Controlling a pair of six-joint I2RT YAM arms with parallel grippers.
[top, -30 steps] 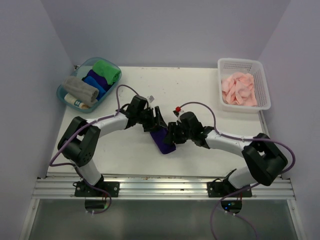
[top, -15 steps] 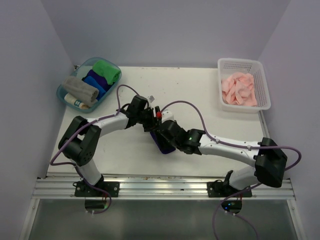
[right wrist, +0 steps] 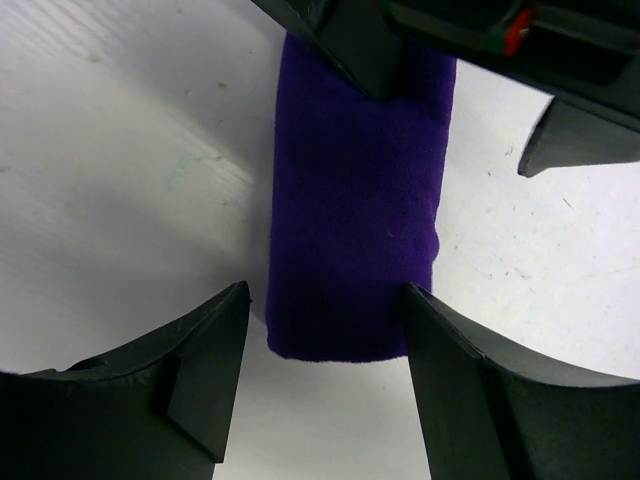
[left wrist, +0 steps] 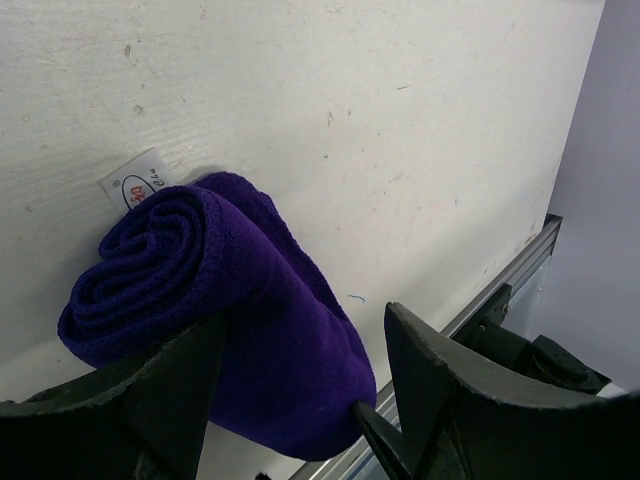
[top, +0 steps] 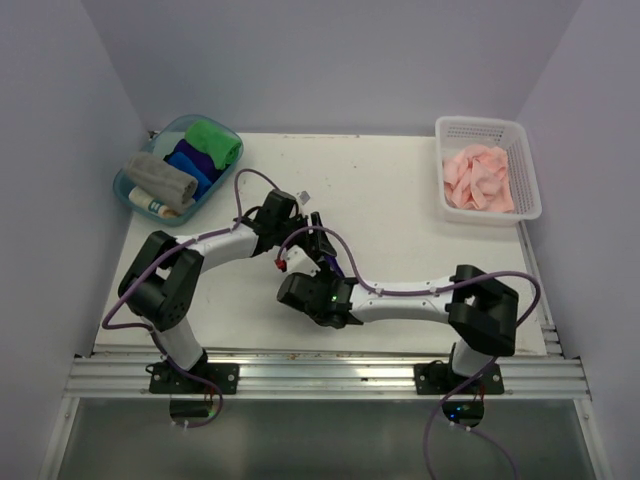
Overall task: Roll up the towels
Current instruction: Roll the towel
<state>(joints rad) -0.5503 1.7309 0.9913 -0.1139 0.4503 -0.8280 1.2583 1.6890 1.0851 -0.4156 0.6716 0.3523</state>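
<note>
A dark purple towel (left wrist: 220,290), rolled into a tight cylinder, lies on the white table. My left gripper (left wrist: 305,330) (top: 303,240) is open astride its far end; one finger (left wrist: 150,400) rests against the roll, the other (left wrist: 450,400) stands off to the side. My right gripper (right wrist: 330,350) (top: 300,280) is open too, with a finger on each side of the roll's near end (right wrist: 355,220) and not touching it. In the top view the right wrist hides the roll. Pale pink towels (top: 478,178) are heaped at the back right. A rolled grey towel (top: 160,180) is at the back left.
The grey roll shares a blue bin (top: 122,188) with green (top: 215,143) and blue (top: 190,162) rolls. The pink heap fills a white basket (top: 490,125). The right forearm (top: 400,298) stretches across the near middle of the table. The table's metal front rail (top: 330,375) runs below both bases.
The right arm has swung from the right of the roll round to its near end, and its jaws have spread wider. The left arm and the roll have stayed put.
</note>
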